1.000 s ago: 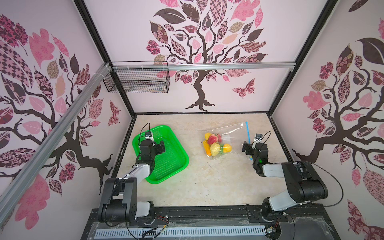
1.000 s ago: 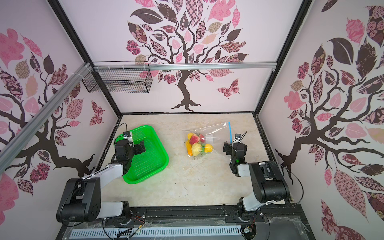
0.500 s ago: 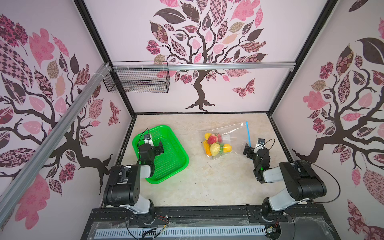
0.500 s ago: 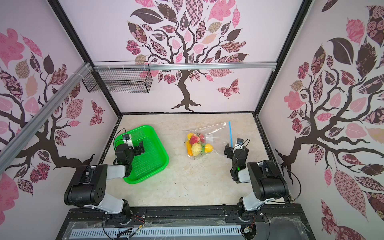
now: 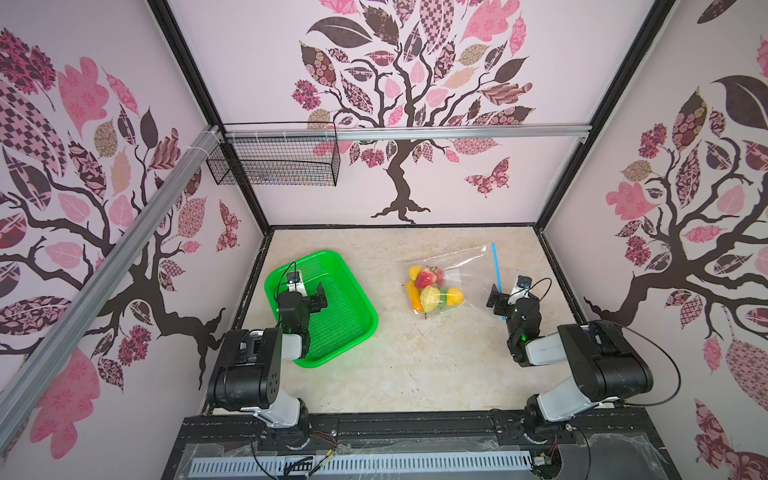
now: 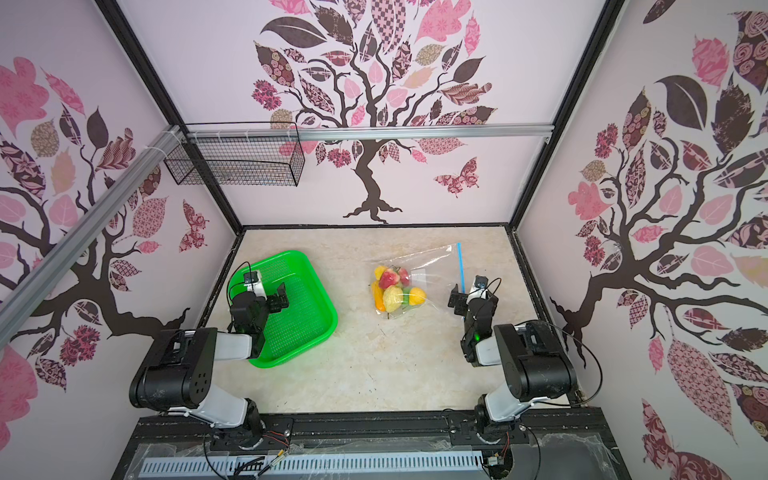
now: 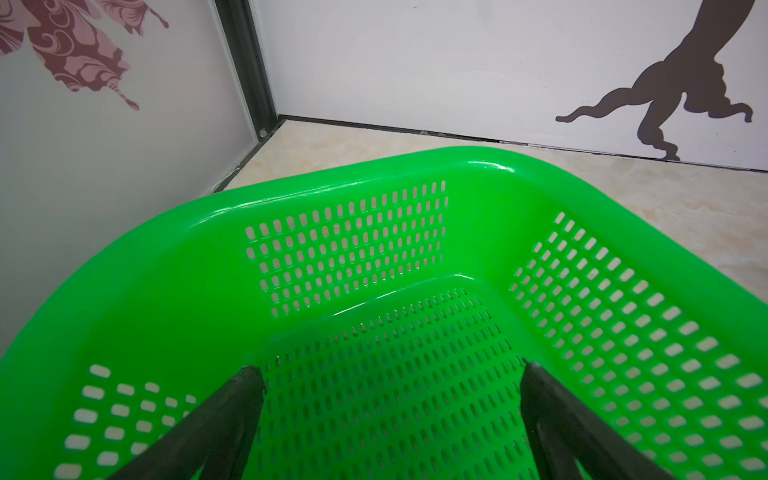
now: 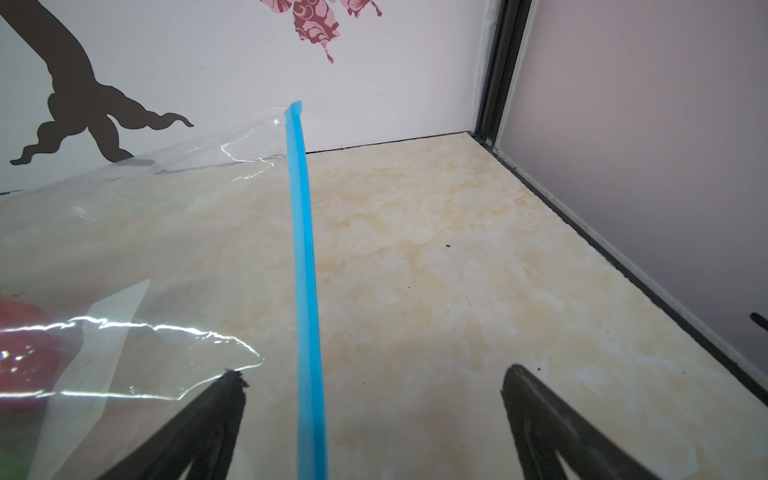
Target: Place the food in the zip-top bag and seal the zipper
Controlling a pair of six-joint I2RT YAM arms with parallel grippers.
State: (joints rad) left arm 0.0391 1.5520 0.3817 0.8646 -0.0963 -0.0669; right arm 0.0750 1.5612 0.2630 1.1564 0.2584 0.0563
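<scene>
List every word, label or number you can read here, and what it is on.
None can be read.
The white label patch on the zip-top bag: no writing made out; too small in both top views, faint in the right wrist view.
The wall decals: pictures only, no letters.
The green basket: no marking visible.

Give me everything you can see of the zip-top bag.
The zip-top bag is clear, crinkly plastic with a white label patch, lying on the table right of centre. The food sits bunched at its closed end; the light blue zipper runs straight along the opposite edge. The open right pincer straddles that strip; contact unclear.
</scene>
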